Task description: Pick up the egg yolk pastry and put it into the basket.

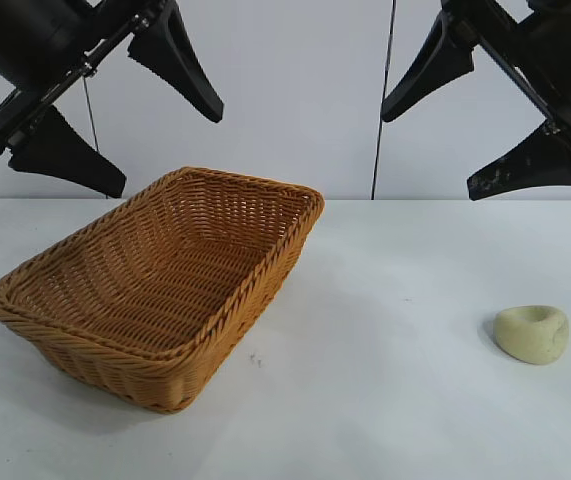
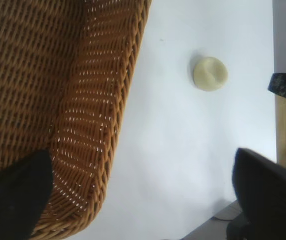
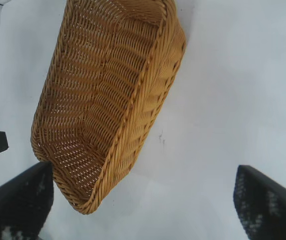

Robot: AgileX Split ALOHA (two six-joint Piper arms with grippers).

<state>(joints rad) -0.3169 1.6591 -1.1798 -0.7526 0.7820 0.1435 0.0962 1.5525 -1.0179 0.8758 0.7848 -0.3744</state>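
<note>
Right end effector [image 1: 490, 110] released, raised at far right; egg yolk pastry [image 1: 532, 333] on worktop [image 1: 385, 400] below, nearer it. Left end effector [image 1: 120, 110] released above basket [image 1: 155, 350], left of pastry.

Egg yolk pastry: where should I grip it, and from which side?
Probably from above with the open right gripper, fingers closing across the rounded sides of the egg yolk pastry. It lies low on the table, dimple up, well clear of the basket.
</note>
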